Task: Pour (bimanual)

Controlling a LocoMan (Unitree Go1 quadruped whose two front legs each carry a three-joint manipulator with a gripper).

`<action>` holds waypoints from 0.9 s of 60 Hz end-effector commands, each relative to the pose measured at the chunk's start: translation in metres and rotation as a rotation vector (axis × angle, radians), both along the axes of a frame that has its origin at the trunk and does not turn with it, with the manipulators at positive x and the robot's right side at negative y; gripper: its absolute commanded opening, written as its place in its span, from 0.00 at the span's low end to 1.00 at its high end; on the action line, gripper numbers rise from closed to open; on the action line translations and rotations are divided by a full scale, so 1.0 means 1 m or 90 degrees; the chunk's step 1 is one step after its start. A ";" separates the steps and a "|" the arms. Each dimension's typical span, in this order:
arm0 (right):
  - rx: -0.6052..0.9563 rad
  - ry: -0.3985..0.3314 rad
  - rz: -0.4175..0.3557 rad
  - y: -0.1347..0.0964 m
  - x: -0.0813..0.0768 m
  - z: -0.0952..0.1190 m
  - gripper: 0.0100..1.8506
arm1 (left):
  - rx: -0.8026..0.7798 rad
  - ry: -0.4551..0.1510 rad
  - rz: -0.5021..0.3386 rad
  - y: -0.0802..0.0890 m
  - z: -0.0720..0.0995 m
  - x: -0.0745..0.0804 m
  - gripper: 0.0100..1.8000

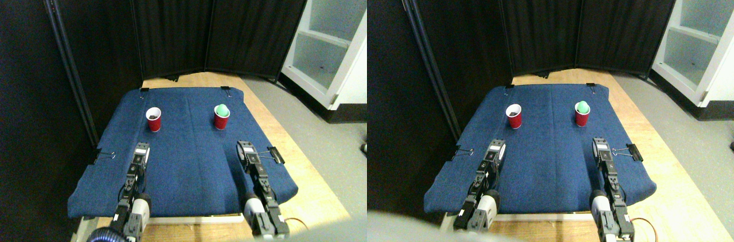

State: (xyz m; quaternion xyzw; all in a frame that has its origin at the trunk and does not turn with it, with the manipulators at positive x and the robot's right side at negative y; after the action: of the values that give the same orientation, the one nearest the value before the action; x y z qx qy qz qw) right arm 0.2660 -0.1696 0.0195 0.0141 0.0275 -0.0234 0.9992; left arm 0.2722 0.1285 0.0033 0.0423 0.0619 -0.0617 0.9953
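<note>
Two red cups stand upright on the blue cloth (189, 156). The left cup (153, 119) has a white inside with something dark at its bottom. The right cup (221, 117) holds a green ball that sits in its mouth. My left gripper (141, 151) lies low over the cloth, below and a little left of the left cup, apart from it. On the other side, my right gripper (246, 151) rests below and right of the right cup, also apart from it. Neither gripper holds anything.
Black binder clips (274, 153) pin the cloth to the wooden board (298, 167) at its edges. Dark folding screens (172, 18) close off the back and left. A white shelf unit (332, 35) stands at the right on grey floor.
</note>
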 end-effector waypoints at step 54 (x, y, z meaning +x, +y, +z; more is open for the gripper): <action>0.208 -0.132 0.005 0.004 0.021 0.016 0.36 | -0.152 -0.064 0.020 -0.001 0.014 0.018 0.45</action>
State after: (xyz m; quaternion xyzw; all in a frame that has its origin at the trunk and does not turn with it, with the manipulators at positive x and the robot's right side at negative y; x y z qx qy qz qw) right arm 0.2813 -0.1667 0.0331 0.1756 -0.0616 -0.0280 0.9821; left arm 0.2848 0.1297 0.0147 -0.0582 0.0198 -0.0543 0.9966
